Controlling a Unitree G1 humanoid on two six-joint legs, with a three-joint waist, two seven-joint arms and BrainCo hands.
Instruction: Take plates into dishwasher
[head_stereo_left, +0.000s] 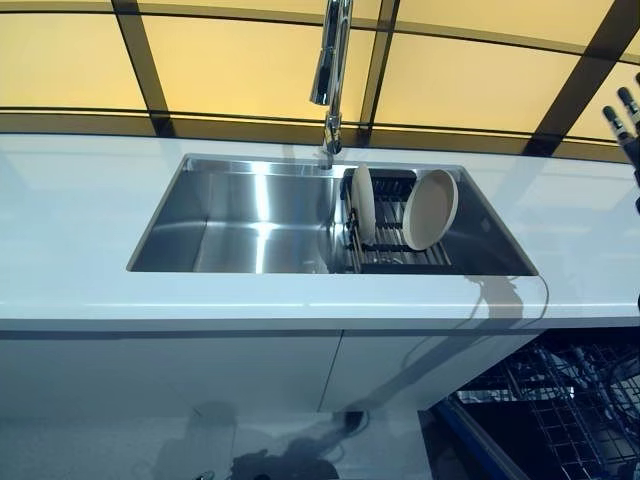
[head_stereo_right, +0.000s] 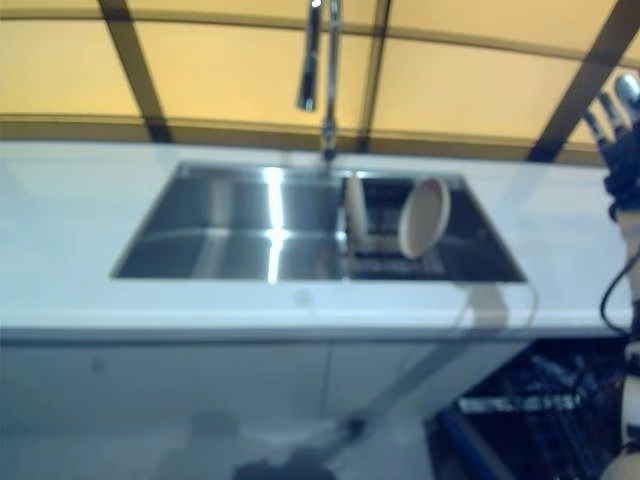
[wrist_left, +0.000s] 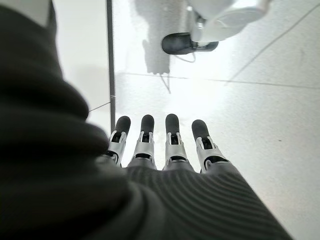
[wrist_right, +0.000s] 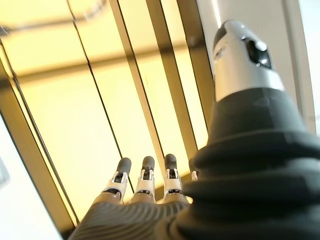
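No legible text, label, brand mark, number or sign was found in any view. The plates (head_stereo_left: 430, 208), the sink (head_stereo_left: 250, 215), the faucet (head_stereo_left: 331, 70), the desk (head_stereo_left: 80, 230) and the dishwasher rack (head_stereo_left: 570, 410) at lower right all bore no readable marking.

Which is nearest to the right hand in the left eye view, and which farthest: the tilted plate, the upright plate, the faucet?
From the right hand, at the right edge above the counter:
1. Tilted plate, at the right of the rack in the sink.
2. Upright plate, at the left of the rack.
3. Faucet, behind the sink; close to the upright plate in rank, so this order is not sure.
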